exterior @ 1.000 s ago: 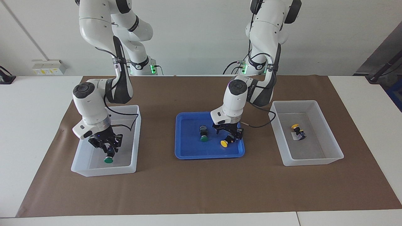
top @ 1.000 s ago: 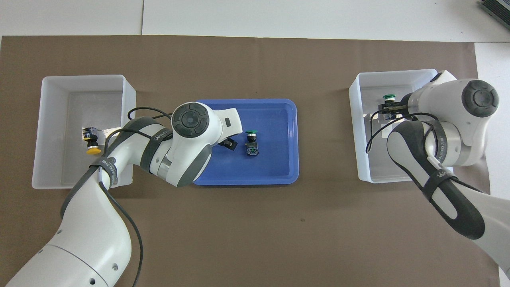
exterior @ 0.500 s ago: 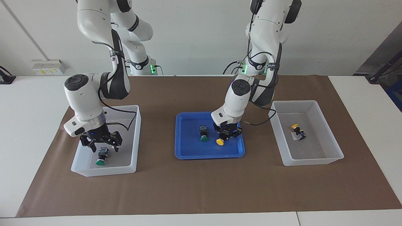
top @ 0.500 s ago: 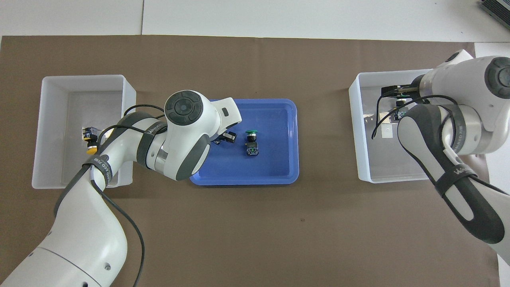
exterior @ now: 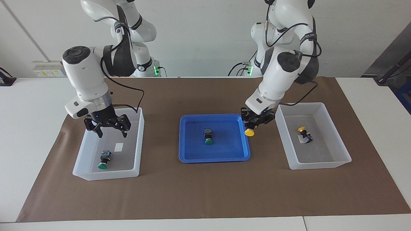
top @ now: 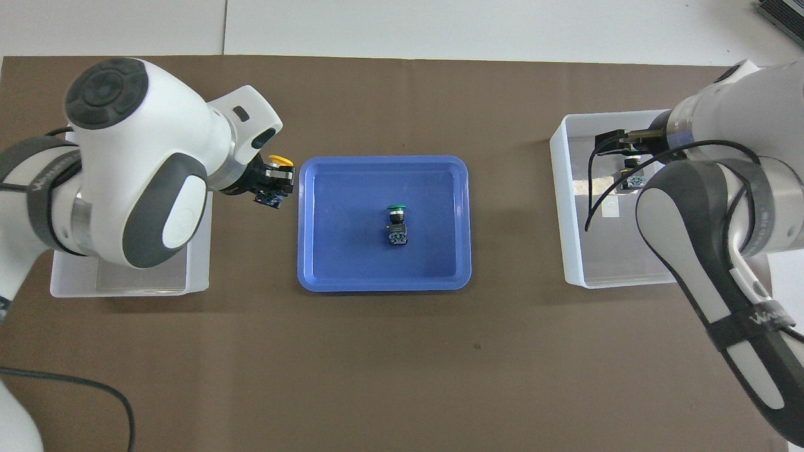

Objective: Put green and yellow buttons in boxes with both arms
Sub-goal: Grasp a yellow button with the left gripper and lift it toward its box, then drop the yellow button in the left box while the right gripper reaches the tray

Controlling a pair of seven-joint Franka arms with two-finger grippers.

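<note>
Lifted clear of the blue tray (exterior: 192, 157), the left gripper (exterior: 255, 123) carries a yellow button (exterior: 249, 132), jaws clamped on it. Raised too, the right gripper (exterior: 107, 125) hangs with jaws apart above a green button (exterior: 103, 162) in its box (exterior: 138, 144).

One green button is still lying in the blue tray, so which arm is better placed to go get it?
Right. The right gripper is open and empty over the box holding a green button; the left gripper is shut on a yellow button.

Left arm (top: 125, 163) hides most of box (top: 198, 263) overhead; yellow button inside unseen there.
</note>
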